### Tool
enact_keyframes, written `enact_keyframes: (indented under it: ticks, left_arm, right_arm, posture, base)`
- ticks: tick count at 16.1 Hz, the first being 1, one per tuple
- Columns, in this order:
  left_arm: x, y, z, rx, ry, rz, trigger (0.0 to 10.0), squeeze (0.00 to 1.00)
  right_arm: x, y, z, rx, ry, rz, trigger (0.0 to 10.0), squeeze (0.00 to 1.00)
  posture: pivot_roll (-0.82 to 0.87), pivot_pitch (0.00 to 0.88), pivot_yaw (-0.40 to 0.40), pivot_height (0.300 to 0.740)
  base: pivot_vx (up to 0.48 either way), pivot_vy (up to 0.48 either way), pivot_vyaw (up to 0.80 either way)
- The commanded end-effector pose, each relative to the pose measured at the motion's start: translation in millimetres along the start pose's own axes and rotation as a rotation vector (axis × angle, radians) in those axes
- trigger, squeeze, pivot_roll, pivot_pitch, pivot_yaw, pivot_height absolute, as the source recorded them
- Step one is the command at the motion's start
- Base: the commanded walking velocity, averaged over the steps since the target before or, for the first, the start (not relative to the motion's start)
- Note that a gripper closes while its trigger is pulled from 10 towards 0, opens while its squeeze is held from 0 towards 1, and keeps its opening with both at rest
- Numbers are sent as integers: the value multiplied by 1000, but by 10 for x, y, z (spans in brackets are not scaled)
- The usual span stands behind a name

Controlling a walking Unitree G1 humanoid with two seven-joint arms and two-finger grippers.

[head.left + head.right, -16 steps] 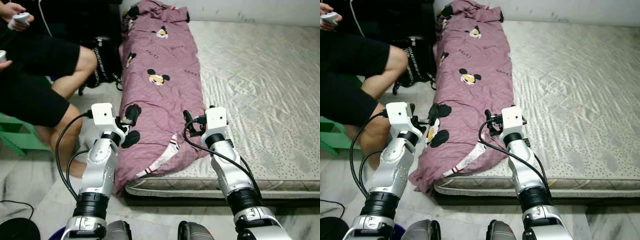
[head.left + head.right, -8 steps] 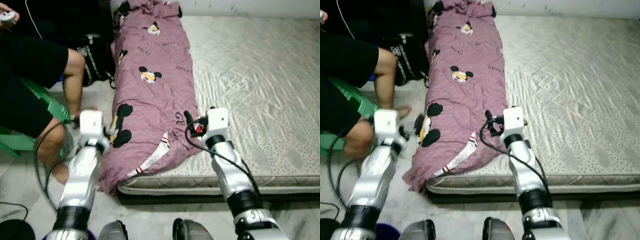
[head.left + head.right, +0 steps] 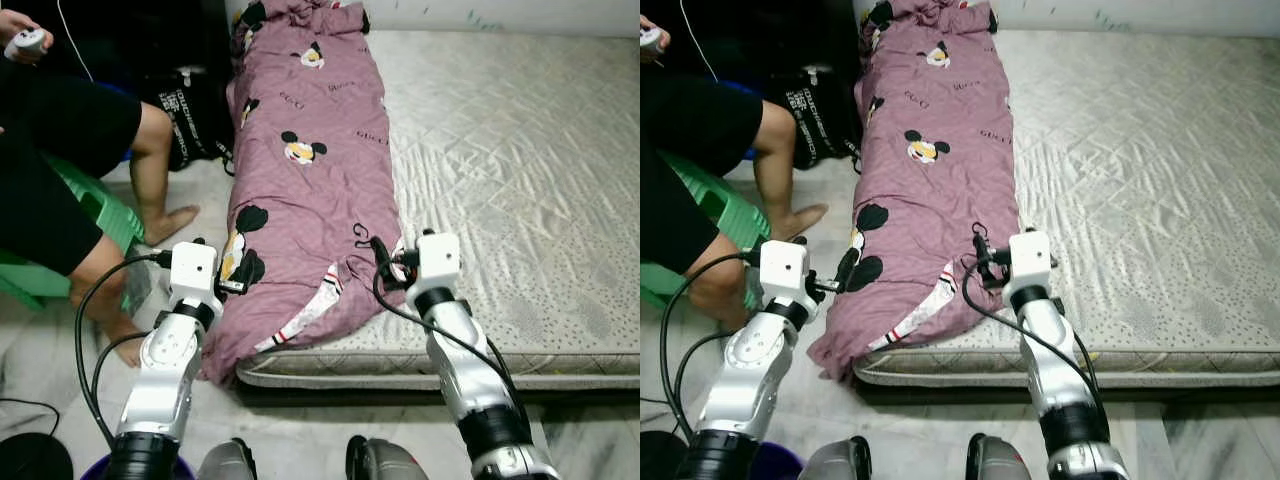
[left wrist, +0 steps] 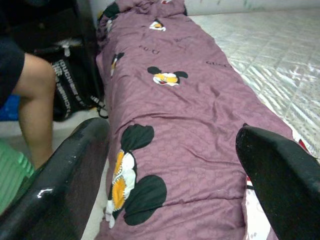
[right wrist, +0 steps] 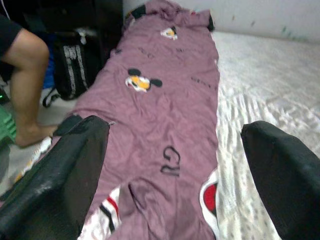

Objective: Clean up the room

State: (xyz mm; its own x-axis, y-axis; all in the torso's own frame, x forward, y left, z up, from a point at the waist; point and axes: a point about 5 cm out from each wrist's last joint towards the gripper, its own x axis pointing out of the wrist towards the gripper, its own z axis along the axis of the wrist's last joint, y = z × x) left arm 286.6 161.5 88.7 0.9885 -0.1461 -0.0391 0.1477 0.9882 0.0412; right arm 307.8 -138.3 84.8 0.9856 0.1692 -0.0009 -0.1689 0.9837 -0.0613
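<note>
A mauve quilt [image 3: 310, 170] printed with cartoon mice lies lengthwise along the left side of a grey mattress [image 3: 520, 150], and its near corner hangs over the mattress edge. My left gripper [image 3: 247, 272] is open at the quilt's left near edge, level with a mouse print [image 4: 135, 185]. My right gripper [image 3: 381, 256] is open over the quilt's right near corner, by the red-and-white trim [image 5: 207, 192]. In both wrist views the black fingers [image 4: 60, 185] [image 5: 55, 175] stand wide apart with quilt between them, and bare mattress too in the right one.
A person in black [image 3: 60, 150] sits on a green stool [image 3: 105, 215] at the left, a bare foot [image 3: 170, 222] on the floor near my left arm. A black bag [image 3: 195, 110] leans beside the mattress. A dark round object [image 3: 35, 465] lies bottom left.
The camera has shifted, so the bed sits slightly differently in the picture. My left arm swung out to the left, then back against the quilt's edge. The right gripper sits a little lower.
</note>
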Motion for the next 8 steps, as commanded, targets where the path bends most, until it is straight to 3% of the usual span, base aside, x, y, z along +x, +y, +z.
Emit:
enact_keyframes:
  ticks: [1, 2, 4, 8]
  left_arm:
    - [-8, 43, 11, -23, 0, 40, 10000, 0]
    - [7, 42, 30, -23, -6, 40, 10000, 0]
    - [35, 43, 53, -22, -13, 40, 10000, 0]
    - [66, 29, 97, -39, -27, 46, 10000, 0]
  right_arm:
    - [-18, 7, 9, 7, 8, 14, 10000, 0]
    - [-3, 25, 24, 9, 2, 28, 10000, 0]
    - [62, 64, 79, -17, -13, 41, 10000, 0]
    - [83, 116, 130, 24, -23, 39, 10000, 0]
  posture:
    - [-13, 190, -14, 740]
    - [-11, 201, -16, 740]
    - [-11, 214, -15, 740]
    - [-10, 230, -8, 740]
  base:
    - [0, 0, -800]
    - [0, 0, -800]
    - [0, 0, 0]
    - [0, 0, 0]
